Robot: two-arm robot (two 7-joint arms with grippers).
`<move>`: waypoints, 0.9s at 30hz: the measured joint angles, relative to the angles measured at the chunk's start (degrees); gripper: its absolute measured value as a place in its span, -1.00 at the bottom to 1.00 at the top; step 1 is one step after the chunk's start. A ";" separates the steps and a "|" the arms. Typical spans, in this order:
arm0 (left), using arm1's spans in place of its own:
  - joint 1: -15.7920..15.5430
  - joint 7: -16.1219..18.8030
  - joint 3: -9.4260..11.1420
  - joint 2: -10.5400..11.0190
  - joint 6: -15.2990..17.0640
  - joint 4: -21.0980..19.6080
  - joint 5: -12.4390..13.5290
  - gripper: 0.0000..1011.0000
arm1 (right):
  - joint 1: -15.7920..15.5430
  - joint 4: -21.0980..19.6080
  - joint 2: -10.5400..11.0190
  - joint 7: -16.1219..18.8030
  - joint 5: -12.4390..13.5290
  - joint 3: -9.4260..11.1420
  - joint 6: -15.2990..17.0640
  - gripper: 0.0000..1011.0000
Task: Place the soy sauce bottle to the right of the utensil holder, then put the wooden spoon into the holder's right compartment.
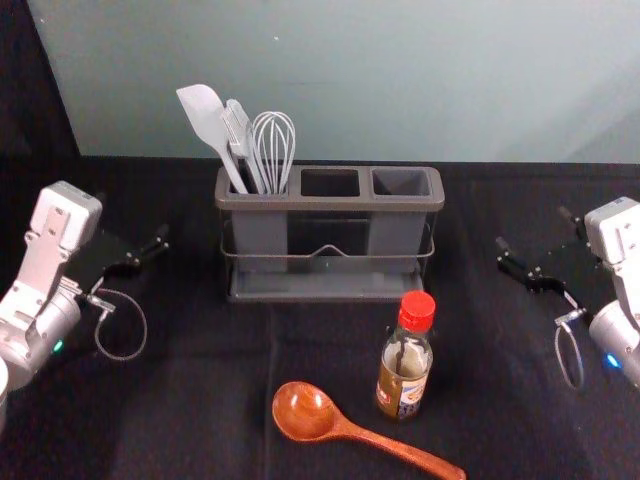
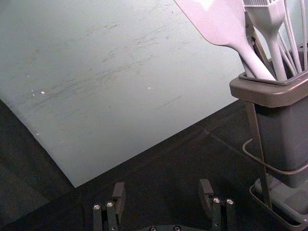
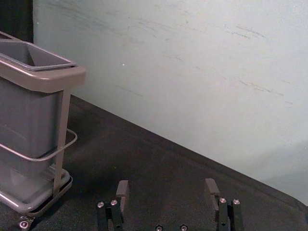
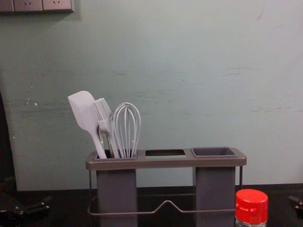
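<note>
The grey utensil holder (image 1: pixel 330 203) stands at the back middle; its right compartment (image 1: pixel 401 182) has nothing in it. The soy sauce bottle (image 1: pixel 405 365), red-capped, is upright in front of the holder's right part; its cap (image 4: pixel 251 206) shows in the chest view. A wooden spoon (image 1: pixel 305 411) lies in front, bowl to the left, handle running toward the bottle's near side. My left gripper (image 1: pixel 150 255), left of the holder, is open and empty, as the left wrist view has it (image 2: pixel 163 195). Right of the holder, my right gripper (image 1: pixel 538 245) is likewise open and empty (image 3: pixel 167 195).
A white spatula (image 1: pixel 208 122), a brush (image 1: pixel 238 130) and a whisk (image 1: pixel 273 150) stand in the holder's left compartment. A pale wall (image 1: pixel 400 80) rises behind the black-covered table (image 1: pixel 200 400). Wall sockets (image 4: pixel 35 4) are at the chest view's upper left.
</note>
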 joint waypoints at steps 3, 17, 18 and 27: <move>0.00 0.00 0.00 0.00 0.00 0.00 0.00 0.99 | 0.00 0.00 0.00 0.00 0.00 0.00 0.00 0.98; 0.00 0.00 0.00 0.00 0.00 0.00 0.00 0.99 | 0.00 0.00 0.00 0.00 0.00 0.00 0.00 0.98; 0.00 0.00 0.00 0.00 0.00 0.00 0.00 0.99 | 0.00 0.00 0.00 0.00 0.00 0.00 0.00 0.98; 0.00 0.00 0.00 0.00 0.00 0.00 0.00 0.99 | 0.00 0.00 0.00 0.00 0.00 0.00 0.00 0.98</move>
